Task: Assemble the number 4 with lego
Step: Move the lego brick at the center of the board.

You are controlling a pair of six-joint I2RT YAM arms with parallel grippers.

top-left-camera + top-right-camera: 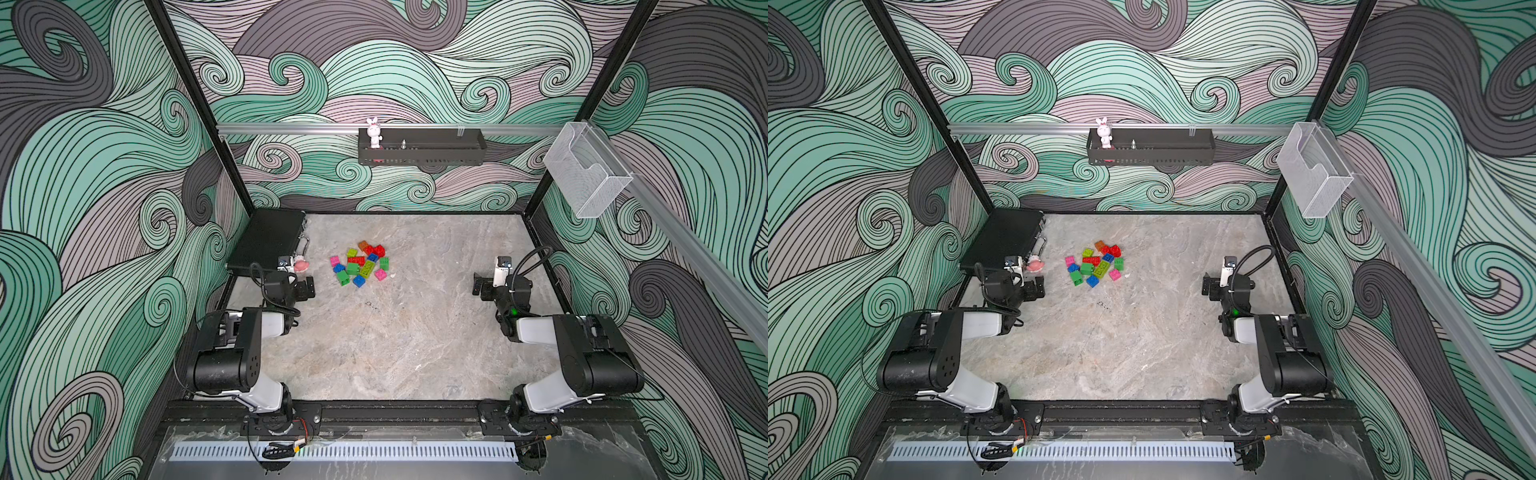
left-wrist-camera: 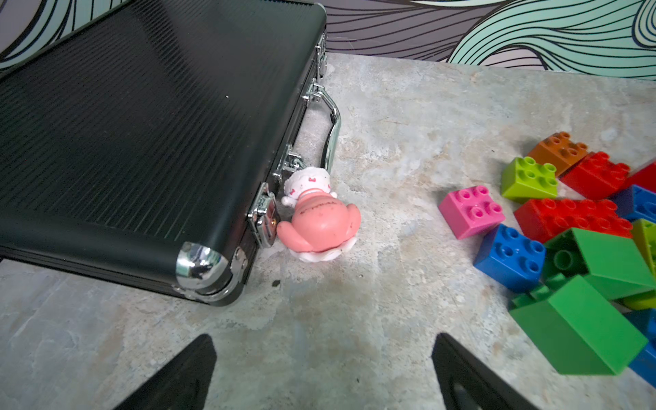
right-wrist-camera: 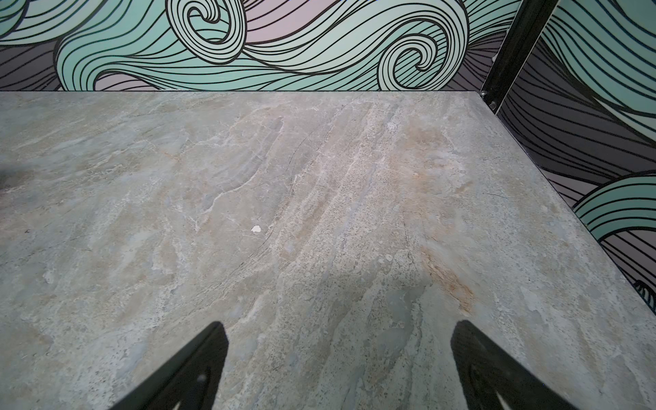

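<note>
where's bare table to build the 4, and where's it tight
Bare table: from the lego pile to the right end effector, and the near middle. Crowded: between pile and black case, where the pink toy figure lies, ahead of the left end effector.

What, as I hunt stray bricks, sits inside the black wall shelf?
A white rabbit figurine and a small silvery item stand in the black metal wall shelf; its front wall hides the floor.
</note>
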